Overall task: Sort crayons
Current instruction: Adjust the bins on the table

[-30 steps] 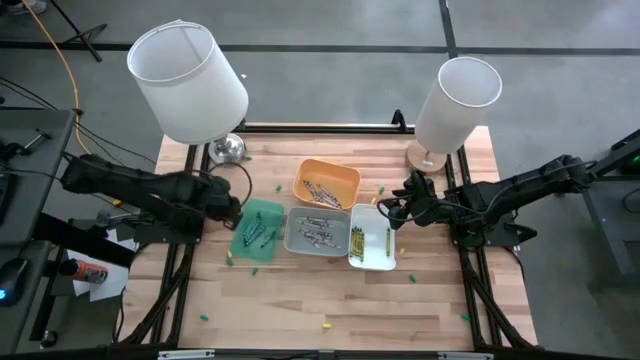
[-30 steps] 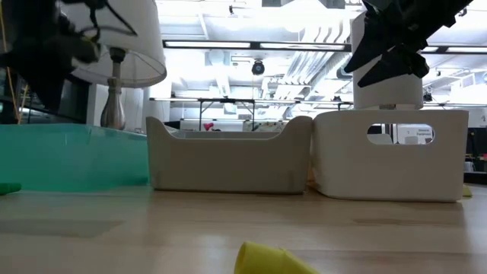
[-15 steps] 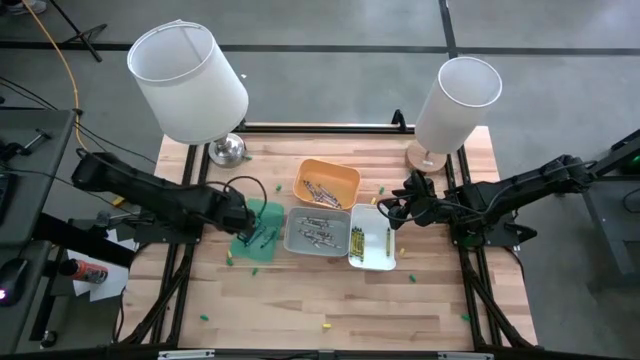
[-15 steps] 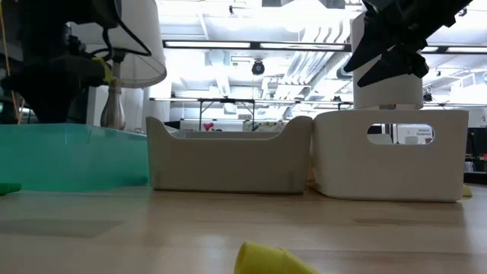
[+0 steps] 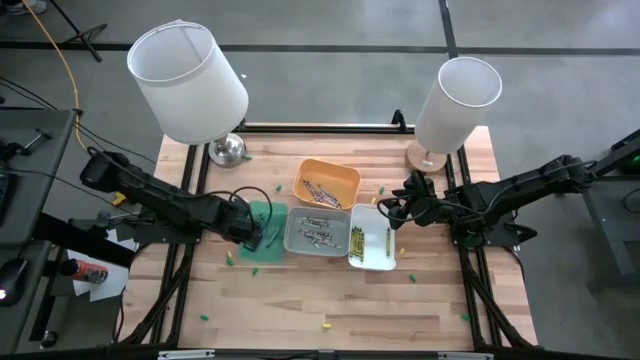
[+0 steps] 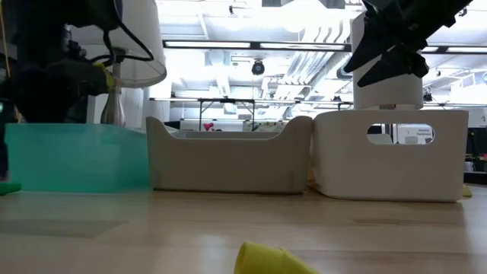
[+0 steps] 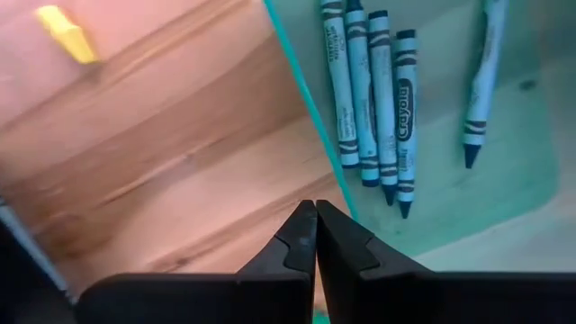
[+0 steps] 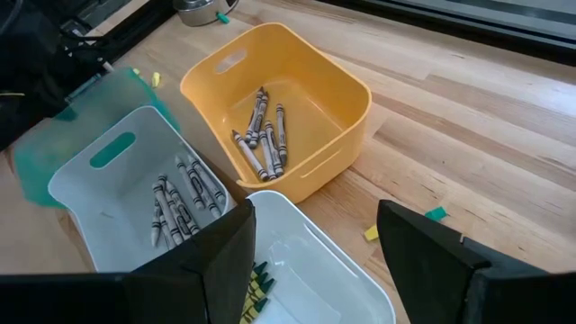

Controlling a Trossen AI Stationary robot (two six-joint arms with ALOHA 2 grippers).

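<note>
Crayons (image 7: 369,99) lie side by side on the floor of the green tray (image 5: 272,225). My left gripper (image 7: 315,209) is shut and points down beside that tray's rim (image 7: 306,117), near a corner, over the wood. Nothing shows between its fingers. Grey crayons lie in the orange tray (image 8: 342,81) and in the grey tray (image 8: 81,180). Yellow and green crayons (image 5: 355,238) lie in the white tray (image 5: 390,262). My right gripper (image 8: 315,261) hangs open above the white tray's far right corner.
Two white-shaded lamps (image 5: 190,80) (image 5: 455,100) stand at the far corners. Loose plastic bits lie on the wood: a yellow one (image 5: 325,325) near the front edge, green ones (image 5: 203,318) (image 5: 466,318), and another yellow one (image 7: 65,31) by the left gripper.
My left gripper has moved toward the table's right and near edges and come down, from the green tray's far left corner to its left rim. It has stayed shut.
</note>
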